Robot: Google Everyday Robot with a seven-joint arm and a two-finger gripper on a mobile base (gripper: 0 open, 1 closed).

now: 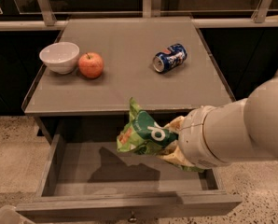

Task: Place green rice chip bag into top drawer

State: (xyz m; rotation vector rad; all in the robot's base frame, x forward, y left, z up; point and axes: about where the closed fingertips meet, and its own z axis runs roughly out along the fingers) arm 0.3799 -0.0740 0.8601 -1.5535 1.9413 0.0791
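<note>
The green rice chip bag (146,133) is a crinkled green foil bag with a white logo. It hangs in the air over the right half of the open top drawer (78,171). My gripper (170,143) is shut on the bag's right end, with yellowish fingers above and below it. The white arm reaches in from the right. The drawer is pulled out below the table front, its grey bottom is bare on the left, and a small knob (132,216) shows on its front. The bag's shadow falls on the drawer floor.
On the grey table top (125,78) stand a white bowl (59,56) and a red apple (91,65) at the left. A blue soda can (170,58) lies on its side at the right. The floor (13,139) is speckled.
</note>
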